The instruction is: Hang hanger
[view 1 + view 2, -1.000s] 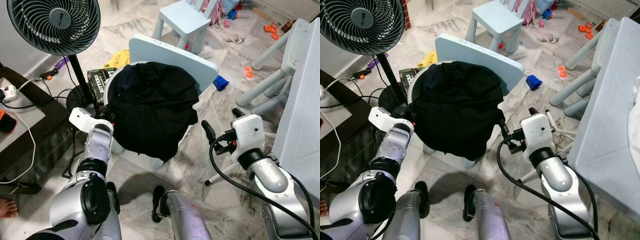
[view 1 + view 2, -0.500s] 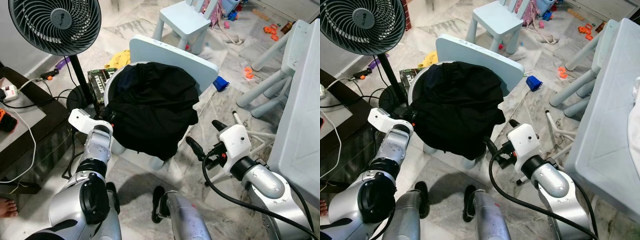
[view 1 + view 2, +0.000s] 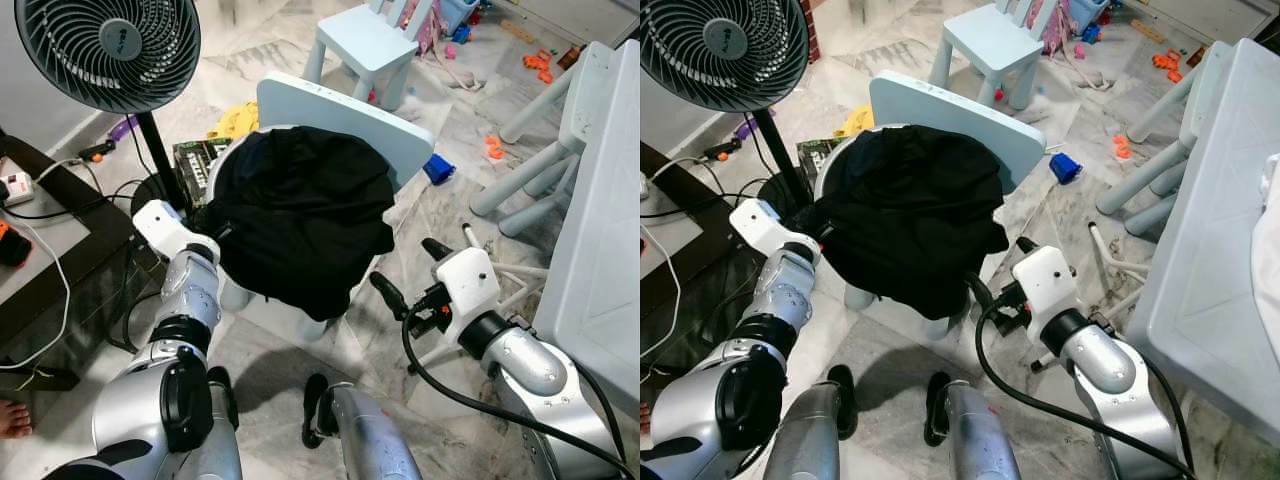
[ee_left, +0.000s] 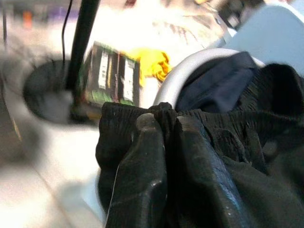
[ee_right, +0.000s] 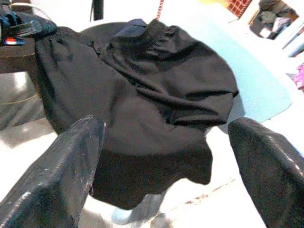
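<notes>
Draped over the pale blue plastic chair (image 3: pixel 345 115): a crumpled black cloth garment (image 3: pixel 305 220) (no hanger to be made out). Pinched at its gathered edge by the left gripper (image 4: pixel 164 142), fingers closed on the fabric. Just beside its lower hem, the right gripper (image 3: pixel 405 275), spread wide.

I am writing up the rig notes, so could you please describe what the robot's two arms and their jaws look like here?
Both arms are silver metal with black joint rings. The left arm ends in a white wrist block. The right arm has a white boxy wrist housing with a small red part and a thick black cable looping beneath it. Each carries two long, glossy black fingers, rounded at the tips.
</notes>
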`<state>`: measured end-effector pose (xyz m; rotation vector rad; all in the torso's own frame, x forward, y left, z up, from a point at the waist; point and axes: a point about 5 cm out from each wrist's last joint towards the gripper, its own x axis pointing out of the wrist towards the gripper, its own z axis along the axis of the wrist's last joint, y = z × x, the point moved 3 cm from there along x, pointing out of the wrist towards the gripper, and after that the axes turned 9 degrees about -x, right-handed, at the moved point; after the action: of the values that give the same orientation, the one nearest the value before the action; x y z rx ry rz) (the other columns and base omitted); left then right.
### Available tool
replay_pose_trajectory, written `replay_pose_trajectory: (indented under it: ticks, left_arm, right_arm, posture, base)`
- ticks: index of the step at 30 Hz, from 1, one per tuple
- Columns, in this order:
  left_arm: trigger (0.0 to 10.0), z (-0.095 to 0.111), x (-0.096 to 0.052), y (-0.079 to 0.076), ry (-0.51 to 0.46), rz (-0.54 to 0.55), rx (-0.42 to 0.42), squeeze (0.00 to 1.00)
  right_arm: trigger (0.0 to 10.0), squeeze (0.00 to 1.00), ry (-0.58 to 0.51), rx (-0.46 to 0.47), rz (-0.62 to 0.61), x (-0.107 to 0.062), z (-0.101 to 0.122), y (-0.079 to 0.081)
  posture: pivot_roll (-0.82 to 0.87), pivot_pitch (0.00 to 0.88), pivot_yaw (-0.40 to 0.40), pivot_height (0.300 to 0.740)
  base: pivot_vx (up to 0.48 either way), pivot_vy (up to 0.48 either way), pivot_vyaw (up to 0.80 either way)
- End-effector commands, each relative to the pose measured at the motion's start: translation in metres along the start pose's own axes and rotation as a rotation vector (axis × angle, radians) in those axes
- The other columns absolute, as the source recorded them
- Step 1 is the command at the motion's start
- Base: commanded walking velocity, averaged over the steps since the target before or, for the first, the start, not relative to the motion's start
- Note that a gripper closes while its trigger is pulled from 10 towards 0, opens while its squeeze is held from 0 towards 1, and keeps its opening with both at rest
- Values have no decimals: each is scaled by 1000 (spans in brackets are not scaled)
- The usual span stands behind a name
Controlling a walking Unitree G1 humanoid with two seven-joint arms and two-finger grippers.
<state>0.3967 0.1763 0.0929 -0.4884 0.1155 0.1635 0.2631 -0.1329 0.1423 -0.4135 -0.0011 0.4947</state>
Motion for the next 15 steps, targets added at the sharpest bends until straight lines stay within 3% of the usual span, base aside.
replay_pose_trajectory:
  ticks: [1, 2, 3, 4, 5, 6, 7, 12, 13, 15]
  left_arm:
    - [0, -3, -1, -10, -8, -48, 148, 0]
    - [0, 0, -1, -17, -26, -92, 259, 0]
    - [0, 0, -1, -17, -26, -92, 259, 0]
    - [0, 4, -1, -26, -56, -147, 393, 0]
    - [0, 6, -2, -33, -78, -195, 470, 0]
    - [0, 6, -2, -33, -78, -195, 470, 0]
    - [0, 4, -4, -47, -88, -303, 622, 0]
    - [0, -22, -12, -59, 43, -514, 814, 0]
    - [0, -22, -12, -59, 43, -514, 814, 0]
    - [0, -34, -21, -68, 38, -667, 1024, 0]
  right_arm:
    - [10000, 0, 6, -3, -9, 2, -3, 1]
    - [10000, 0, -4, 0, -17, 7, -3, 1]
    - [10000, 0, -4, 0, -17, 7, -3, 1]
    - [10000, 0, -12, 2, -25, 11, -2, 1]
    - [10000, 0, -17, 3, -33, 13, -2, 1]
    - [10000, 0, -17, 3, -33, 13, -2, 1]
    - [10000, 0, -28, 8, -52, 17, 0, 0]
    - [10000, 0, -40, 5, -101, 24, 0, -4]
    - [10000, 0, -40, 5, -101, 24, 0, -4]
    - [10000, 0, -39, 4, -137, 25, -2, -8]
  posture:
    - [-99, 175, -122, 740]
    - [-89, 167, -113, 740]
    - [-89, 167, -113, 740]
    - [-77, 157, -102, 740]
    - [-72, 151, -97, 740]
    - [-72, 151, -97, 740]
    - [-63, 143, -89, 740]
    - [-43, 131, -63, 740]
    - [-43, 131, -63, 740]
    - [-34, 123, -51, 740]
  base:
    - [0, 0, 0]
    - [0, 0, 0]
    - [0, 0, 0]
    - [0, 0, 0]
    - [0, 0, 0]
    - [0, 0, 0]
    - [0, 0, 0]
    - [0, 0, 0]
    - [0, 0, 0]
    - [0, 0, 0]
